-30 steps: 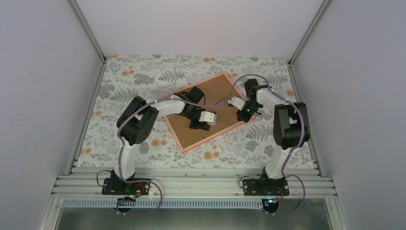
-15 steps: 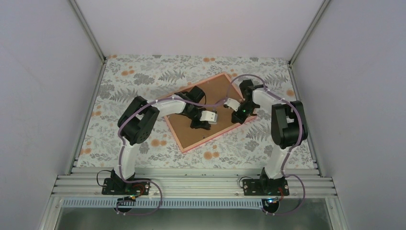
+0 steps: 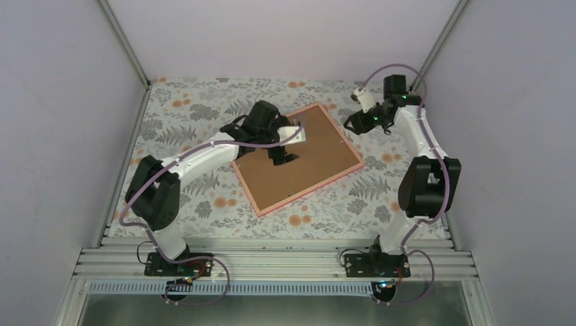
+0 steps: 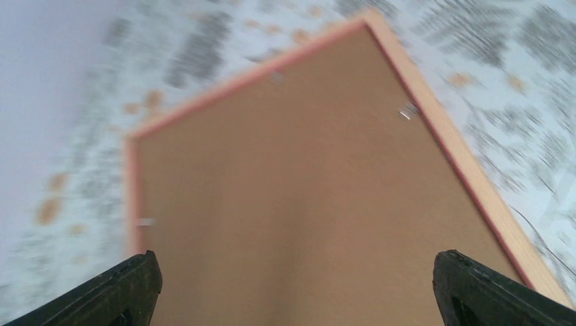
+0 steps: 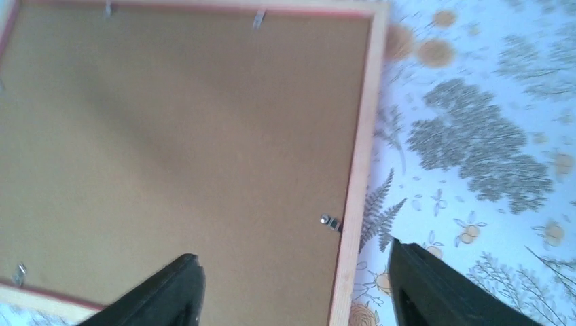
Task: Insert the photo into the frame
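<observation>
Both arms have lifted off. The left gripper (image 3: 284, 157) hovers spread over the backing board (image 3: 306, 163); the right gripper (image 3: 352, 124), also spread and empty, has retreated towards 1 o'clock. The frame (image 3: 313, 189) lies back-up mid-worktop (image 3: 190, 102). The photo is unseen, presumably already inside.

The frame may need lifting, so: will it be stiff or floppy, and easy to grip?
Probably stiff: the frame lies flat with straight edges. Its thin rim, flush on the cloth, likely gives little to grip. Pushed, it would probably slide.
</observation>
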Available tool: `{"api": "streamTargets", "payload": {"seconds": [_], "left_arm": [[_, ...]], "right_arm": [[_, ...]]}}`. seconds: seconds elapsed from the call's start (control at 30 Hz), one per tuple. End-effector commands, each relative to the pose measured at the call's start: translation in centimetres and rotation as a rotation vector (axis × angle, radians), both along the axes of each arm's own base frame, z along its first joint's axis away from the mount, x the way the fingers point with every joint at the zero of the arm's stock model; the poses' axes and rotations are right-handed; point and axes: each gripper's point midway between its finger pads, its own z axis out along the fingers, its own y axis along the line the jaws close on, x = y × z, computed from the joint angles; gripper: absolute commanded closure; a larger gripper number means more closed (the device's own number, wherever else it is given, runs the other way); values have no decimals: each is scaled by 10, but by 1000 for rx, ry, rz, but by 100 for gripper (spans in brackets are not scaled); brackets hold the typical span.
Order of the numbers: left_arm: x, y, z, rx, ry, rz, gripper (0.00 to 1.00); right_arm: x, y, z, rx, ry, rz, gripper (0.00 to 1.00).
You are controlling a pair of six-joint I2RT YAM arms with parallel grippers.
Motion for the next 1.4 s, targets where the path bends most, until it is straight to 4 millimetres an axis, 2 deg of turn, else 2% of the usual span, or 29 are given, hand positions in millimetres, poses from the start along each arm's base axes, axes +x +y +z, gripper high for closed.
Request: {"api": "streamTargets", "payload": {"seconds": [0.0, 0.07, 0.1, 0.13, 0.2, 0.27, 0.33, 0.4, 0.5, 0.63, 0.8, 0.9, 1.07, 1.27, 1.37], "left_arm": [[47, 9, 78, -132, -177, 259, 0], [51, 9, 86, -134, -151, 289, 0], [49, 7, 82, -98, -108, 268, 0], [43, 3, 72, -51, -47, 229, 0], [29, -6, 60, -35, 92, 139, 0], [13, -14, 63, -94, 123, 104, 0], [-4, -26, 50, -75, 64, 95, 0], [-26, -41, 22, -16, 76, 65, 0], [-49, -56, -17, 42, 143, 47, 0], [-65, -70, -61, 117, 199, 51, 0], [-80, -82, -96, 174, 199, 59, 5], [-84, -86, -111, 201, 185, 64, 15], [-75, -83, -124, 236, 150, 103, 33], [-79, -68, -145, 309, 172, 127, 62], [-82, -61, -151, 336, 187, 133, 81]], "right_arm": [[9, -5, 70, 77, -183, -53, 26], [8, -14, 96, 91, -267, -92, 14], [6, -19, 104, 100, -298, -116, 4], [4, -23, 113, 113, -331, -140, 0], [-2, -29, 125, 140, -378, -171, 0], [-9, -37, 130, 160, -402, -217, 0], [-17, -44, 129, 192, -391, -261, 0], [-25, -51, 125, 231, -366, -303, 0], [-36, -66, 115, 300, -316, -374, 0], [-45, -78, 103, 342, -267, -394, 0], [-53, -77, 101, 334, -282, -385, 0], [-55, -75, 99, 332, -297, -376, 0], [-54, -74, 93, 319, -298, -346, 0], [-48, -83, 79, 236, -336, -330, 0], [-44, -88, 77, 181, -373, -304, 0]]}}
